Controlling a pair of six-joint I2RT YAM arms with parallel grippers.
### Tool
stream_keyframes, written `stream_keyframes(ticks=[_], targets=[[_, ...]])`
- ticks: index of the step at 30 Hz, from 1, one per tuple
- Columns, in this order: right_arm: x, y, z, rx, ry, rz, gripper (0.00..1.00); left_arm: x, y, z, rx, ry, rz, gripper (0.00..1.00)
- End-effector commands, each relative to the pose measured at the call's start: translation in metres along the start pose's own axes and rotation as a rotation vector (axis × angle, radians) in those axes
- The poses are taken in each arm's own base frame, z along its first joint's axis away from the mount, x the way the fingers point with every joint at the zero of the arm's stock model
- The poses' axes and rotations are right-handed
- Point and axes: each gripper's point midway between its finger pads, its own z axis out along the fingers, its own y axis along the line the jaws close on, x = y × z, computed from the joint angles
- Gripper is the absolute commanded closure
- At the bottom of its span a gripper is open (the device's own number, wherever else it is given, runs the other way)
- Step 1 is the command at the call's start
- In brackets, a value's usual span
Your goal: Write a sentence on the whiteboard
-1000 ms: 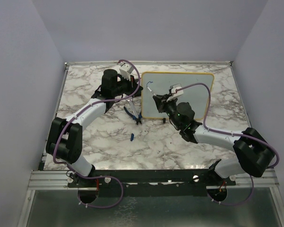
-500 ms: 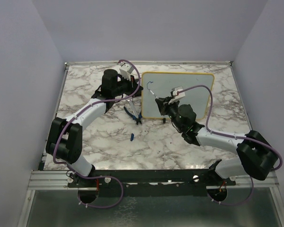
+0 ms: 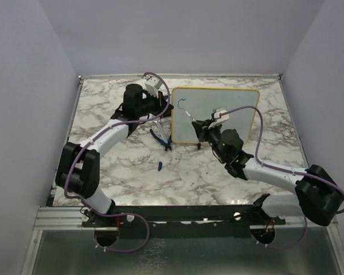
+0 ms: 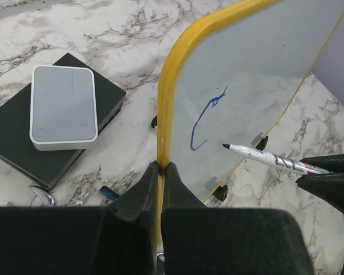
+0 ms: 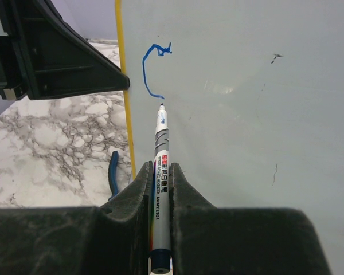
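Bearing print, perhaps "AMY 2301": marker in right pincer by whiteboard.

Left gripper, right gripper: both closed.

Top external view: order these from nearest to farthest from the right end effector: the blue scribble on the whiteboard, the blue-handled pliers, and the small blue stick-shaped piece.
1. The blue scribble on the yellow-framed whiteboard, up-left of the right end effector.
2. The blue-handled pliers, left of it, by the board's left edge.
3. The small blue stick-shaped piece, lower left, toward the arms' bases.
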Motion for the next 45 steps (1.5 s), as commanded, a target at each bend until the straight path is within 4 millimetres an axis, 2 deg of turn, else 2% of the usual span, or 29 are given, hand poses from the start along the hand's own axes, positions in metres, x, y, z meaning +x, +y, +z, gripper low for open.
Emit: stream_keyframes(ticks=[1, 10, 29, 45], targets=[[-0.018, 0.007, -0.014, -0.061, -0.039, -0.003, 0.99, 0.005, -0.008, -0.003, 0.009, 0.021, 0.005, 1.0], [-0.024, -0.01, -0.011, 0.048, -0.044, -0.001, 0.99, 0.005, -0.008, -0.003, 0.012, 0.021, 0.007, 1.0], [-0.029, -0.013, 0.004, 0.083, -0.08, -0.026, 0.99, 0.007, -0.008, -0.003, 0.015, 0.028, 0.011, 1.0], [-0.021, -0.01, 0.015, 0.077, -0.056, -0.042, 0.99, 0.007, -0.01, -0.003, 0.02, 0.028, 0.017, 1.0]])
